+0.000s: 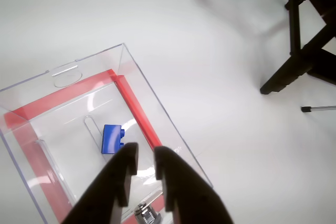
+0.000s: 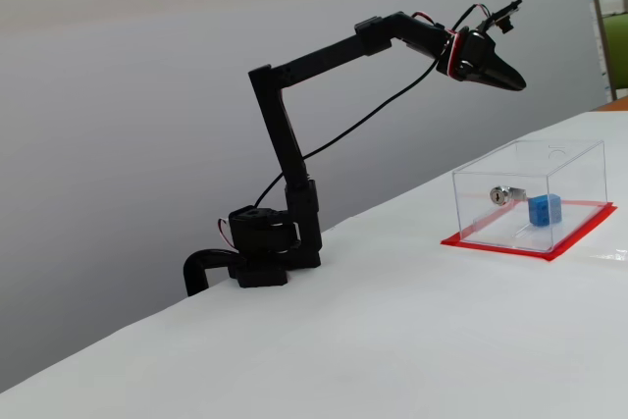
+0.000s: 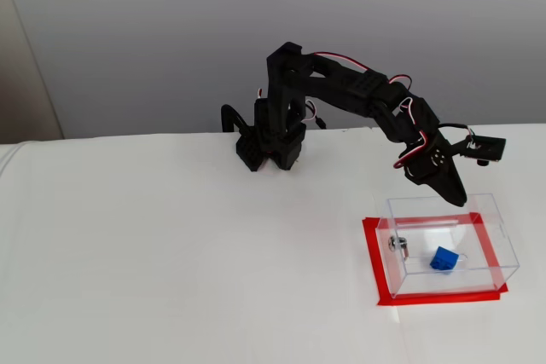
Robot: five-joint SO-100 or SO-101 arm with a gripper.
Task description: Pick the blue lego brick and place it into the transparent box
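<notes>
Well, the blue lego brick (image 1: 112,139) lay on the floor of the transparent box (image 1: 137,85), resting free near the wall that carried the small silver knob (image 3: 397,245), and nothing had hold of it. The pincer (image 1: 145,157) hung above the box, its black fingers (image 1: 126,167) parted by only a narrow gap in the wrist view, and that gap was empty. In both fixed views the arm (image 2: 294,134) reached out from its base across the white worktop (image 3: 171,253), the pincer (image 2: 505,77) above the box's open top, tips pointing down and outward.

So the placing looked done: the brick (image 2: 545,209) sat inside, on the clear floor framed by the red base sheet (image 3: 373,262). By my reading the step in hand was the retreat after release. What the next move called for was simple enough: lift the arm away from the box without clipping its rim, and bring it home toward the base. The thin clear walls were the one hazard, as a nudge from a finger could slide the whole box along the worktop. Off to the right in the wrist view stood some dark stand legs (image 1: 294,66), well apart from the box
</notes>
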